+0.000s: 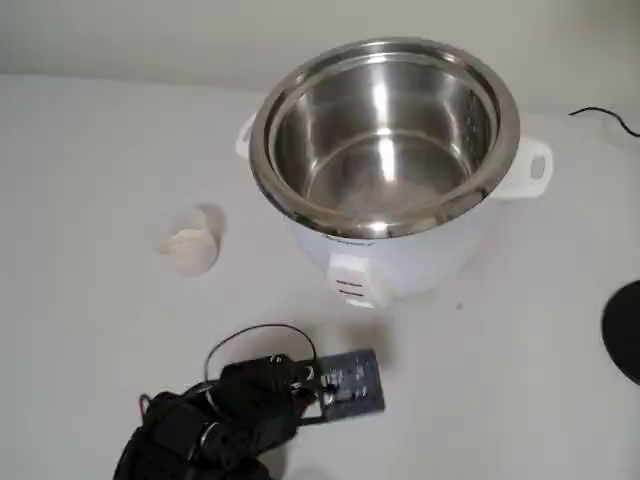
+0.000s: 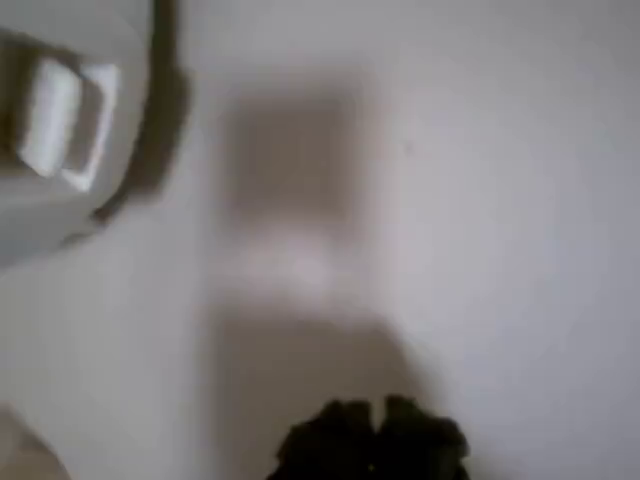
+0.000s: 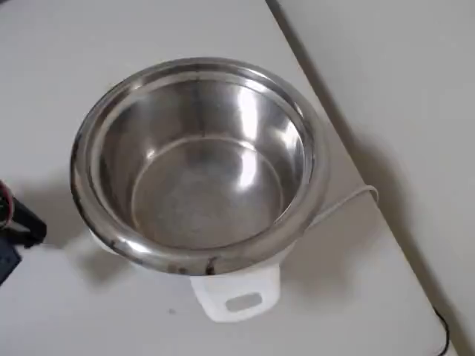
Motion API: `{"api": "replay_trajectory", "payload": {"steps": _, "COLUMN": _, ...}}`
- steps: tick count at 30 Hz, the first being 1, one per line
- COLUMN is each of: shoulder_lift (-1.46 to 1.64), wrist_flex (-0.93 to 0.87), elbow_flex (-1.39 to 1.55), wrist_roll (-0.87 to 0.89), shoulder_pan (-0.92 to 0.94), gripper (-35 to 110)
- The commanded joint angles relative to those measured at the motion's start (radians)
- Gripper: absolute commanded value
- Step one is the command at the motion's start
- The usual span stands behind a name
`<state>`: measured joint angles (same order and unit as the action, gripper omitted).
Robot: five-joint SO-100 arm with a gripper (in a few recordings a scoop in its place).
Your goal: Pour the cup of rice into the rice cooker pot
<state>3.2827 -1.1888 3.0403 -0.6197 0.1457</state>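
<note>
White table [image 1: 90, 330]: cup of rice [image 1: 190, 248] beyond tool [image 1: 345, 385]

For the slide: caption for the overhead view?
Empty shiny stainless-steel rice cooker pot in its white cooker body, awaiting rice.

Soft even light; wrist view heavily blurred.

White table [image 1: 90, 140] beneath my arm; on it, the rice cooker pot [image 1: 385, 130] in its white cooker body [image 1: 400, 255]; to its left in the fixed view, well apart, the cup of rice [image 1: 190, 250]; a black cable [image 1: 605, 118] at the right edge.
</note>
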Motion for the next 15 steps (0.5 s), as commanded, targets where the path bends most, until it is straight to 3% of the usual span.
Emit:
{"api": "replay_trajectory", "payload": {"steps": 1, "shoulder_lift": 0.005, "wrist_flex": 0.107, "elbow_flex": -0.002, "wrist_roll": -0.414, "shoulder_pan": 0.041, "gripper": 0}}
{"api": "replay_trajectory", "payload": {"steps": 7, "shoulder_lift": 0.005, "wrist_flex": 0.129, "elbow_flex": -0.126, "wrist_roll": -0.604, "shoulder_pan": -0.032, "gripper": 0}}
{"api": "replay_trajectory", "payload": {"steps": 15, "shoulder_lift": 0.006, "wrist_flex": 0.166, "elbow_flex": -0.176, "wrist_roll": -0.788, "shoulder_pan": -0.313, "gripper": 33}}
